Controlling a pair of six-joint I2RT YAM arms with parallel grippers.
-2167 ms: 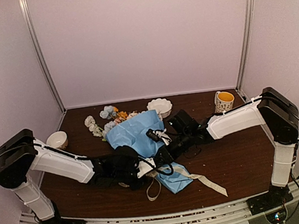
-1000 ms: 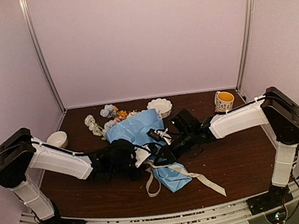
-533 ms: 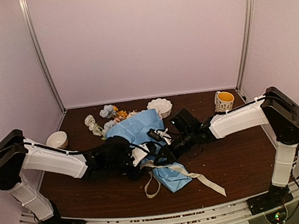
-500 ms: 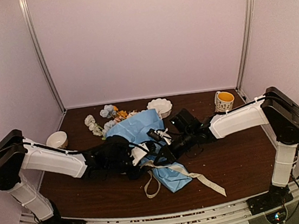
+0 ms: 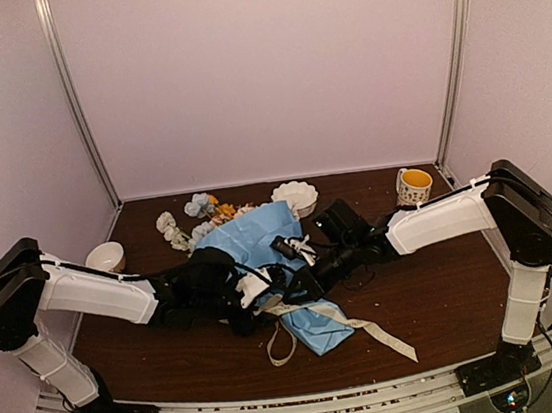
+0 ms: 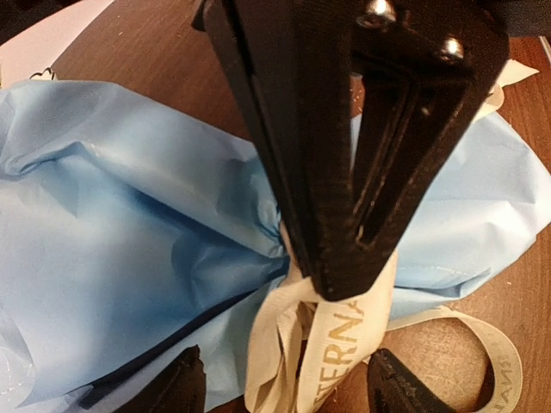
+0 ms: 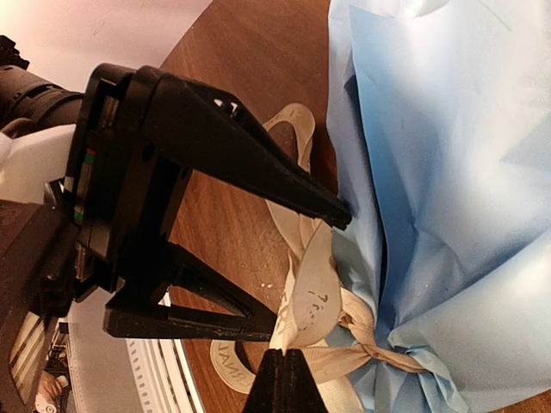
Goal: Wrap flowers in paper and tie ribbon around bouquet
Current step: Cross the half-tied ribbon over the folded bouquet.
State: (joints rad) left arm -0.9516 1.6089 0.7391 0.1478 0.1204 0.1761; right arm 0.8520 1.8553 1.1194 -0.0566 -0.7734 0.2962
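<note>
Pinching ribbon (image 7: 314,301) at bottom centre, right end effector (image 7: 284,360) fully closed; left end effector (image 6: 288,391) spread wide astride ribbon, gripping nothing, beside paper (image 6: 129,258).

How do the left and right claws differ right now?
The left claw is open; the right claw is shut. The left claw grips nothing, merely straddling the ribbon, while the right claw pinches that ribbon. Both hover at the paper's tied neck.

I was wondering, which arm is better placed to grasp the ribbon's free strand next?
Left, probably: the left gripper is open with the ribbon between its fingers, while the right gripper is shut on one ribbon strand and occupied.
</note>
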